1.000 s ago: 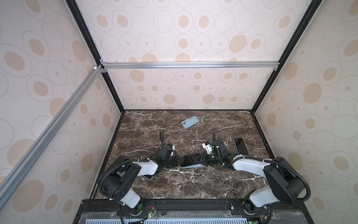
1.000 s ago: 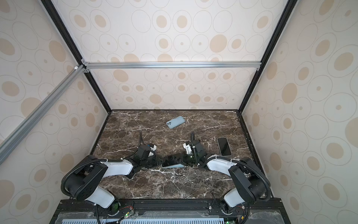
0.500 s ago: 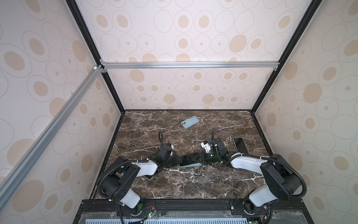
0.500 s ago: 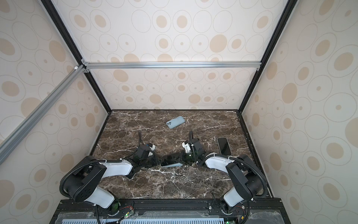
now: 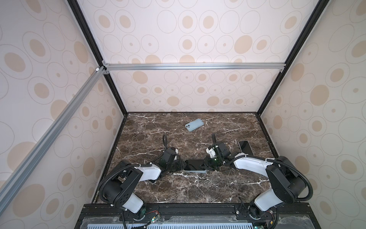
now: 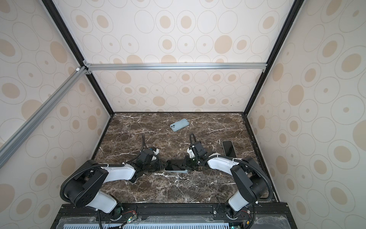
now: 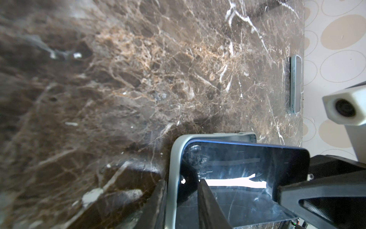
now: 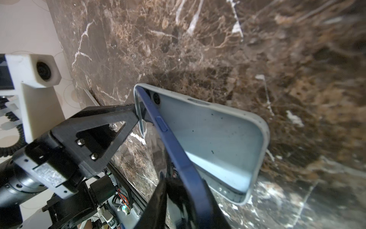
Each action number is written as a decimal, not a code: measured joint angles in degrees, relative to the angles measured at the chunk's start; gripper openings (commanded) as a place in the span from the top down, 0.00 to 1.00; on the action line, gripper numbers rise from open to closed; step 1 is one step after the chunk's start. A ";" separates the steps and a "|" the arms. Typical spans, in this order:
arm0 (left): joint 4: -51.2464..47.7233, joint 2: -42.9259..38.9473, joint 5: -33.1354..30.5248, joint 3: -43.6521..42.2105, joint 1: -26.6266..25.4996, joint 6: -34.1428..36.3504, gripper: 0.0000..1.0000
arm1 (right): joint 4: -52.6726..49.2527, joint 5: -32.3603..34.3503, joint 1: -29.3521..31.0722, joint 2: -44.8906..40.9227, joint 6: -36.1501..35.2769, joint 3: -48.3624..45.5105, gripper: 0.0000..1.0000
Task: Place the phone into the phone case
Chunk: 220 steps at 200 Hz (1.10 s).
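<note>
Two arms meet low over the desk (image 5: 178, 190). Between them lies one case (image 8: 213, 138) with the phone (image 5: 195, 166) half in it. The phone's end at the left fingers (image 8: 103, 126) sits inside the rim, and its end at the right fingers (image 7: 316, 188) tilts up out of it. The left fingers stand open astride the case's end. I cannot tell whether the right fingers grip the raised end or stand apart.

There are three phones in all. Beyond the right fingers, to their outer side, a black phone (image 5: 245, 147) lies face up. Farthest, past both sets of fingers, a pale phone (image 5: 194, 125) lies face down.

Compared with a second ago, the right fingers sit closer to the left ones, and the phones lie where they were.
</note>
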 measured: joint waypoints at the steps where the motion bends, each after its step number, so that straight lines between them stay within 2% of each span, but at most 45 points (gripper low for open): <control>1: 0.00 0.00 0.00 0.00 0.00 0.02 0.72 | -0.24 0.11 0.02 0.04 -0.15 0.04 0.66; 56: -0.02 -0.09 0.04 -0.09 0.00 0.20 0.73 | -10.23 3.56 0.11 0.37 -2.86 3.74 0.54; 108: -0.55 -0.35 0.13 -0.09 -0.02 0.59 0.73 | -15.54 6.12 0.13 -1.55 -4.94 5.84 0.53; 147: -2.01 -0.92 0.35 -0.02 -0.02 1.88 0.73 | -16.48 7.23 0.15 -3.02 -5.29 5.42 0.60; 191: -2.51 -0.98 0.92 0.04 -0.07 2.69 0.74 | -14.97 6.86 0.15 -2.32 -5.16 3.15 0.76; 220: -2.67 -0.98 1.18 0.04 -0.35 2.93 0.75 | -13.86 6.25 0.15 -0.76 -4.92 2.84 0.80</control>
